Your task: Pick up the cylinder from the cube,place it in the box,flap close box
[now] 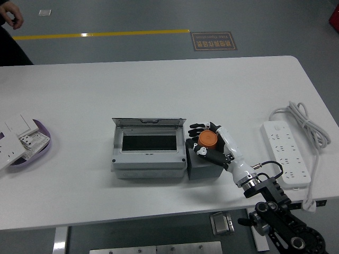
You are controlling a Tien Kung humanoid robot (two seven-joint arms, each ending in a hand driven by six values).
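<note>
Right now the right hand is wrapped around the orange cylinder, with its black fingers curled over the far side and the thumb on the near side. The cylinder sits on top of the dark cube, and I cannot tell if it is lifted off it or touching it. The cube stands toward the near edge of the white counter, a bit right of the middle. Its left side is just beside the gray box.

The box is open on top, and you can see its dark inside. Its lid stands up along the far side of the box.

The right arm comes up from the near right corner of the counter.

A white power strip lies close to the right edge, with its white cord looped beside it. A purple tray with white switch plates sits at the left edge.

A person's hand shows past the far left corner, away from the counter. A yellow line runs across the gray floor behind the counter.
</note>
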